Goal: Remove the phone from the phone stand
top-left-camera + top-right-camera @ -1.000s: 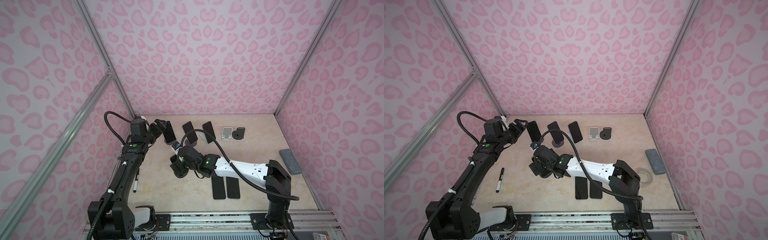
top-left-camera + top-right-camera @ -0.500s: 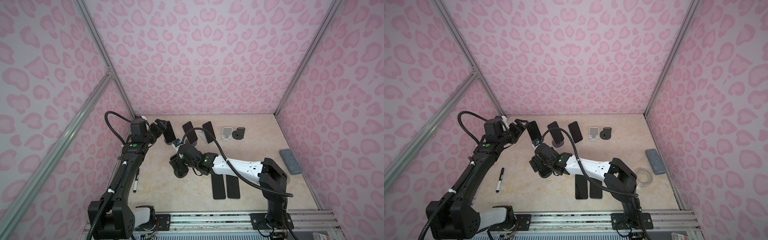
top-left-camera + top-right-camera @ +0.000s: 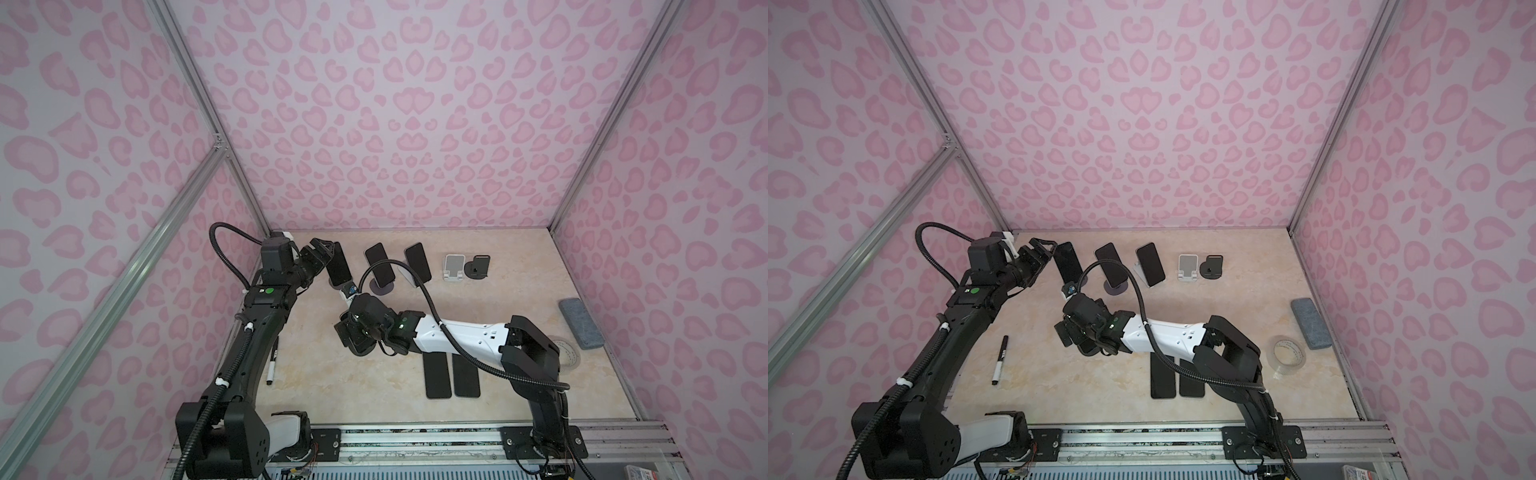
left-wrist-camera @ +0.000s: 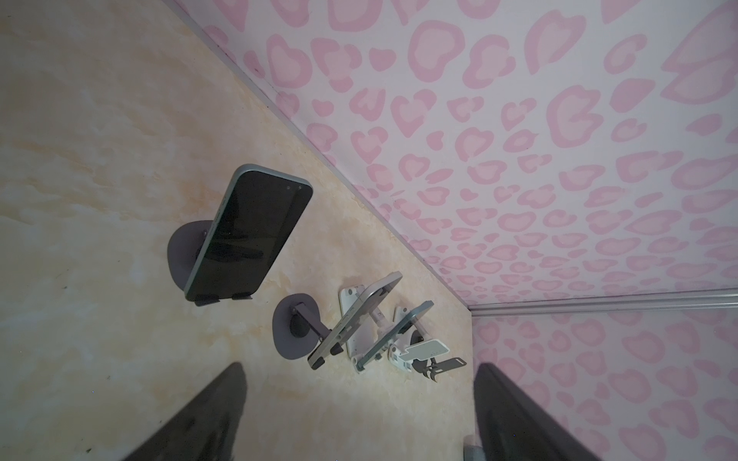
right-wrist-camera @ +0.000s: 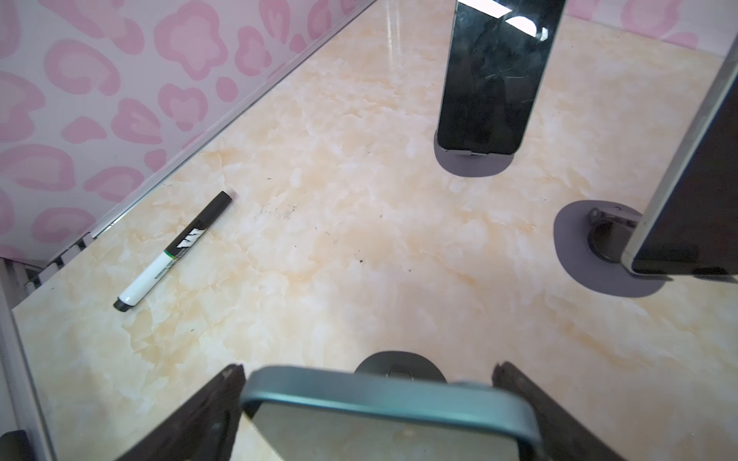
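Observation:
A teal-edged phone leans on a dark round phone stand near the middle of the table. My right gripper is open and straddles the phone's top edge, one finger at each side. In both top views the right gripper covers that phone and stand. My left gripper hovers open at the back left, near the leftmost phone of the back row. The left gripper has nothing between its fingers.
Two more phones lean on stands in the back row, beside an empty white stand and a black one. Two phones lie flat in front. A marker, tape roll and grey block lie about.
The right arm's elbow has shifted leftward and its wrist has edged a little, with the gripper still around the phone. The left arm has not moved.

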Controlling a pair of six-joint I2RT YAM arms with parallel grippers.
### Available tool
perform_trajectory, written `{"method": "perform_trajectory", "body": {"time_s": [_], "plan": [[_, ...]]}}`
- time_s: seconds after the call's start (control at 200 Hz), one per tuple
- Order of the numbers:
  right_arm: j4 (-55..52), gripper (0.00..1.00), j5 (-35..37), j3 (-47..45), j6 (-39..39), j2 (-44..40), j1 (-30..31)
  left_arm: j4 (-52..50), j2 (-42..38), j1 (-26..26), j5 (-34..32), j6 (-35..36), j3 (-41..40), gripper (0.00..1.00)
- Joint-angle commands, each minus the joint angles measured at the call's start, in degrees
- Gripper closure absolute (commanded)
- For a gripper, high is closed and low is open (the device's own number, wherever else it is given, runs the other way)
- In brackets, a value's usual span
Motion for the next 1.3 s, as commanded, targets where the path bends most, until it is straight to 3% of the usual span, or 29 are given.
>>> {"method": "perform_trajectory", "body": {"time_s": [0.0,0.185,0.345,0.9,1.185,1.295], "plan": [[0.23,0.05,3.88,-0.15,0.92,0.48,0.09,1.7,-0.37,0.07,0.39,0.13,0.58,0.08],[2.64,0.23,2.62,-1.96,1.88,-0.34,0.35,1.7,-0.39,0.07,0.56,0.1,0.67,0.08],[3.82,0.3,3.15,-4.0,1.98,-0.97,0.79,1.73,-0.55,0.07,0.5,0.21,0.67,0.08],[2.8,0.34,3.7,-5.26,1.15,-8.92,1.49,1.38,-1.7,0.12,-0.81,0.98,0.74,0.08],[-0.89,0.35,4.08,-9.92,3.36,-18.76,-1.01,2.1,-2.8,-0.47,-2.75,2.52,0.21,0.08],[-2.67,0.35,6.86,-14.07,3.32,-23.51,-2.2,2.65,-2.73,-3.03,-1.82,4.71,0.81,0.07]]}}
